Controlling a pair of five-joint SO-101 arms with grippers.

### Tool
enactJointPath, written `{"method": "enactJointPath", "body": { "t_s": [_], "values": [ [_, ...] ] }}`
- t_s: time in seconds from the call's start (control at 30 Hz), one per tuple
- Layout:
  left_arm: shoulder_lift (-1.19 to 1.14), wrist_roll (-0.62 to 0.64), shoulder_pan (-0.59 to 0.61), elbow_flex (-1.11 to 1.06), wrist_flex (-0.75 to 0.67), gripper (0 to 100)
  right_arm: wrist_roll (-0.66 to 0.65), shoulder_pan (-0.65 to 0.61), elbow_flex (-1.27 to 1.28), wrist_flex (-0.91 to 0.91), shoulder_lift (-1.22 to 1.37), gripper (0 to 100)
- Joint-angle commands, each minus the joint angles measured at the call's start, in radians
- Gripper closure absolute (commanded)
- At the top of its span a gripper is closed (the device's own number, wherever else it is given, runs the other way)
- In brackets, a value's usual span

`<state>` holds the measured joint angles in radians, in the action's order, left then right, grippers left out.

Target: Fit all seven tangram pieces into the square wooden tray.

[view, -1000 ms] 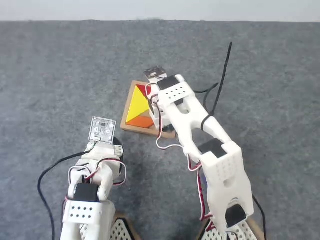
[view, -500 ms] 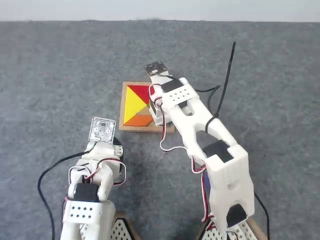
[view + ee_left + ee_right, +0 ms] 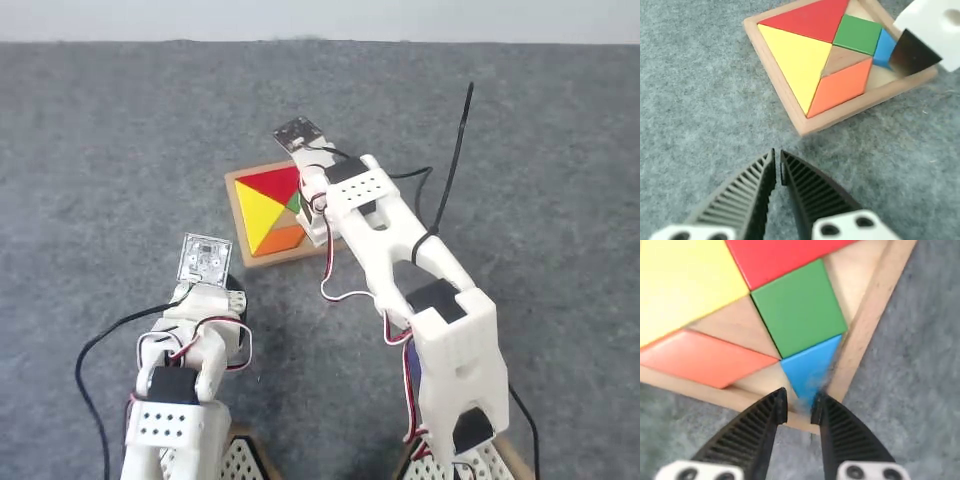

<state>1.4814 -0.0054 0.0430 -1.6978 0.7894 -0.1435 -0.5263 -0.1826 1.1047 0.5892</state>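
The square wooden tray (image 3: 240, 205) lies skewed at mid-table. In it are a red triangle (image 3: 785, 255), a yellow triangle (image 3: 685, 285), a green square (image 3: 797, 307), an orange parallelogram (image 3: 705, 357) and a blue triangle (image 3: 807, 370). Between the green and the orange is a wood-coloured triangular patch (image 3: 842, 59). My right gripper (image 3: 799, 402) stands over the tray's right corner, its fingers nearly together on the blue triangle's tip. My left gripper (image 3: 777, 157) is shut and empty, just short of the tray's near corner (image 3: 802, 131).
Grey felt (image 3: 120, 130) covers the whole table, with free room to the left, the right and behind the tray. The right arm's black cable (image 3: 450, 150) loops above the felt to the tray's right.
The tray has slid left and turned under the right gripper, which swung left with it. The left arm has stayed still.
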Motion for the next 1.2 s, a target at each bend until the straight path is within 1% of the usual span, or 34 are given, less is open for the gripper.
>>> {"method": "enactJointPath", "body": {
  "t_s": [0.0,0.13,0.3,0.4,0.6,0.67,0.77,0.8,0.87,0.97,1.07,1.17],
  "values": [
    [0.014,0.008,0.005,0.008,0.008,98,-0.023,0.012,0.005,-0.041,-0.010,85.8],
    [0.014,0.008,0.005,0.008,0.008,98,-0.046,-0.010,0.005,-0.050,-0.010,85.7],
    [0.014,0.008,0.005,0.008,0.008,98,-0.049,-0.022,0.005,-0.068,-0.010,79.6],
    [0.014,0.008,0.005,0.008,0.008,98,-0.044,-0.016,0.000,-0.065,-0.008,79.0],
    [0.014,0.008,0.005,0.008,0.008,98,-0.044,-0.012,-0.029,0.018,0.004,79.0],
    [0.014,0.008,0.005,0.008,0.008,98,-0.043,-0.012,-0.040,0.053,0.021,82.1],
    [0.014,0.008,0.005,0.008,0.008,98,-0.025,0.012,-0.040,0.062,0.022,96.9],
    [0.014,0.008,0.005,0.008,0.008,98,0.002,0.018,-0.040,0.064,0.018,99.8],
    [0.014,0.008,0.005,0.008,0.008,98,0.052,0.044,-0.032,0.071,0.007,97.7],
    [0.014,0.008,0.005,0.008,0.008,98,0.104,0.071,-0.032,0.087,-0.033,98.8],
    [0.014,0.008,0.005,0.008,0.008,98,0.117,0.062,-0.003,0.094,-0.133,99.0],
    [0.014,0.008,0.005,0.008,0.008,98,0.118,0.036,0.118,0.030,-0.295,99.0]
  ]
}}
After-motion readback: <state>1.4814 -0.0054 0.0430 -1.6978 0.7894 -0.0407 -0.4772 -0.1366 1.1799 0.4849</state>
